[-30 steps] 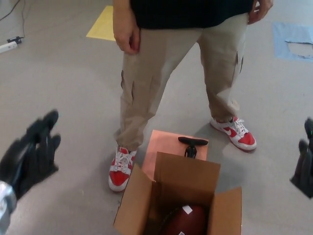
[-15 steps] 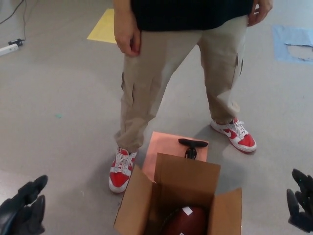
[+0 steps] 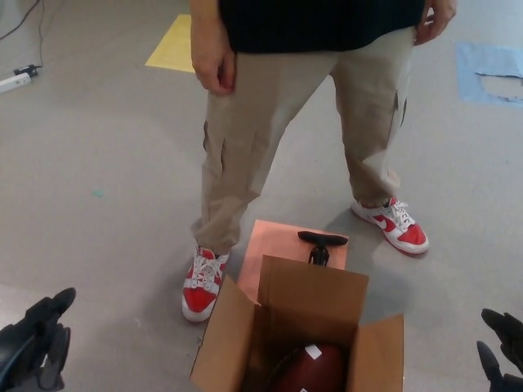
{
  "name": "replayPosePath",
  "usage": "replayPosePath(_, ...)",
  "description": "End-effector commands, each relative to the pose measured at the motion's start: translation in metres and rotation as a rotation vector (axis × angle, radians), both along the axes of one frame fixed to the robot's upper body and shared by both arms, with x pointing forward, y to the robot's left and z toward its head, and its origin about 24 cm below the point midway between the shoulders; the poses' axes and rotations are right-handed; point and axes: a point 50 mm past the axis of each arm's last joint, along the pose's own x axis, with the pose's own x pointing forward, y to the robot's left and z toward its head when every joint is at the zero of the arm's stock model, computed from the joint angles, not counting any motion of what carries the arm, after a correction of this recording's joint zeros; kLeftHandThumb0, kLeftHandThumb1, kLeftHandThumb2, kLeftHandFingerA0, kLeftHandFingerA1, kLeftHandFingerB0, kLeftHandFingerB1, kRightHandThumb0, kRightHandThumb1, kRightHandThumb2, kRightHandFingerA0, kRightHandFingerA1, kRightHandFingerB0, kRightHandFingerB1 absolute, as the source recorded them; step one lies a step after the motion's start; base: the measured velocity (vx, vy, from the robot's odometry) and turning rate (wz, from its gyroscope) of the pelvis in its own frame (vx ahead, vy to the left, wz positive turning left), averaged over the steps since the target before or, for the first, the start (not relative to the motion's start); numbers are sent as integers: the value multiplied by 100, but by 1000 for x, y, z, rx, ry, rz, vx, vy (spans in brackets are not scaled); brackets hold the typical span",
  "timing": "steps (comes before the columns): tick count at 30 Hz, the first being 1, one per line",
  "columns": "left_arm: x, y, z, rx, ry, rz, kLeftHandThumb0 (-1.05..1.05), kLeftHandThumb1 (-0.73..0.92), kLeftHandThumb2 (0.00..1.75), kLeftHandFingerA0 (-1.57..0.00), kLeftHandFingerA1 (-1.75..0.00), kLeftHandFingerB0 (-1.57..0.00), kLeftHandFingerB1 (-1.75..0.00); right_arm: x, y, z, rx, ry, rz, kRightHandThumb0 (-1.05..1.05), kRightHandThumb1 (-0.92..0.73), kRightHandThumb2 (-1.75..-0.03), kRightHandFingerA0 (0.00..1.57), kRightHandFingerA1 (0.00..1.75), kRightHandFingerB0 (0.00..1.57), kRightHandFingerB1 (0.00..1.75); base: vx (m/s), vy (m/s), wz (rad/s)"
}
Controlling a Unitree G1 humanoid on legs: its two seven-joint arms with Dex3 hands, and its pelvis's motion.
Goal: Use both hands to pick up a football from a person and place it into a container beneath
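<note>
Both hands have dropped lower: left hand (image 3: 31, 341) and right hand (image 3: 502, 351) sit empty, fingers spread. Football (image 3: 309, 369) rests inside cardboard box (image 3: 233, 339); placement appears complete.

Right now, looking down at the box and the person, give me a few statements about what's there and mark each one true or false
1. The football lies inside the cardboard box. True.
2. The person is holding the football out in both hands. False: the person's hands hang empty at the hips.
3. The left hand holds nothing, low at the picture's left corner. True.
4. The right hand is gripping a box flap. False: it sits at the right edge, clear of the box.
5. The person wears red and white shoes. True.
6. The black pump lies inside the box. False: it stands behind the box on an orange sheet.
</note>
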Motion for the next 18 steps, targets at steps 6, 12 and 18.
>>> replayPosePath(6,-1,6,5,29,-47,12,-87,80,113,0,-12,0,-11,-3,-5,2,-47,-30,12,-86,-85,-115,0,19,0,12,0,0,0)
replayPosePath(12,0,7,6,39,-45,11,-89,81,113,0,-12,0,-9,-2,-6,3,-46,-31,7,-86,-84,-114,1,20,0,12,0,0,0)
replayPosePath(18,-2,8,4,43,-39,23,-90,81,113,0,-11,0,-8,-3,-5,1,-50,-23,14,-87,-84,-114,2,22,1,11,0,0,0)
